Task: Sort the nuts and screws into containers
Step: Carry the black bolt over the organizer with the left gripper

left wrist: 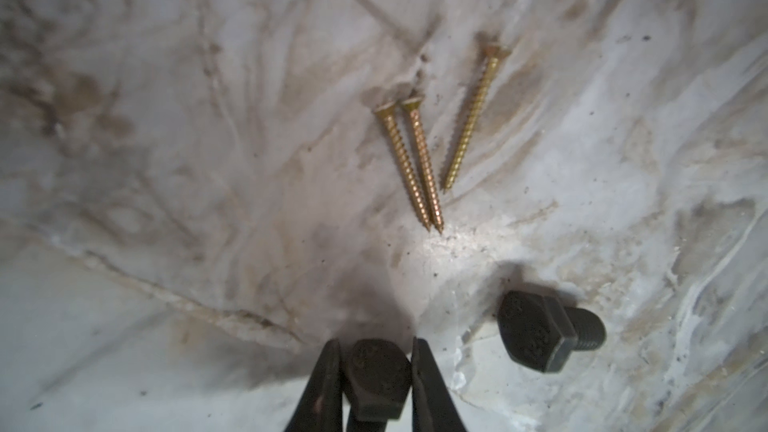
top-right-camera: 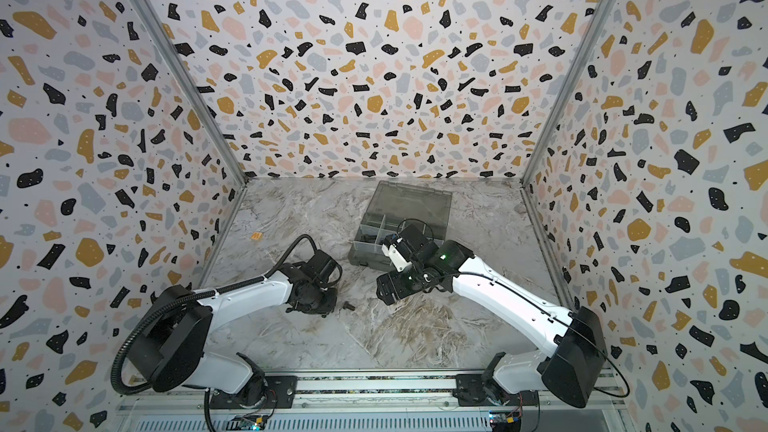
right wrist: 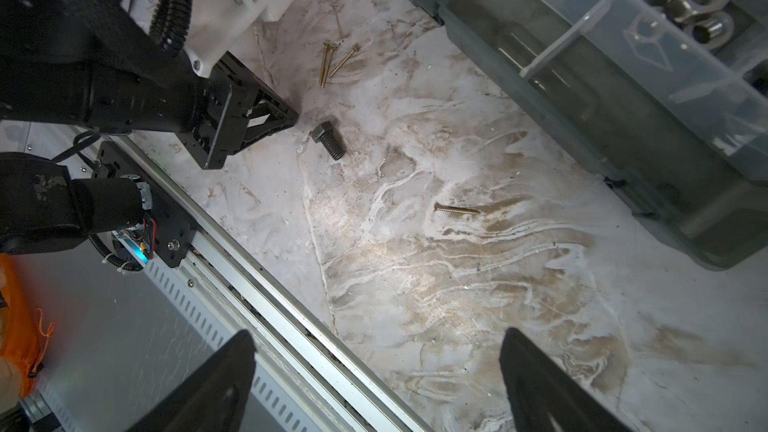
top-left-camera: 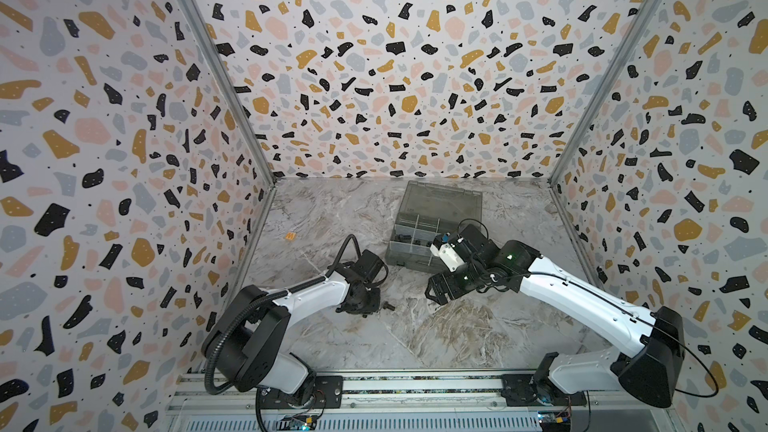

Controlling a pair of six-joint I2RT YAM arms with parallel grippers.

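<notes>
In the left wrist view my left gripper (left wrist: 375, 344) is shut on the hex head of a black screw (left wrist: 376, 374) lying on the marble table. A second black screw (left wrist: 540, 332) lies loose just beside it, and three long gold screws (left wrist: 422, 164) lie further ahead. Both top views show the left gripper (top-left-camera: 360, 305) low over the table with the loose black screw (top-left-camera: 390, 306) next to it. The containers are compartments of a smoky-grey organiser box (top-left-camera: 405, 257); one holds silver nuts (right wrist: 702, 6). My right gripper (right wrist: 378, 334) hangs open and empty near the box's front.
The box's lid (top-left-camera: 444, 201) lies open towards the back wall. One more gold screw (right wrist: 457, 209) lies alone near the box's front wall (right wrist: 540, 97). A small orange marker (top-left-camera: 290, 236) sits on the table at the left. The metal rail (right wrist: 266, 284) runs along the front edge.
</notes>
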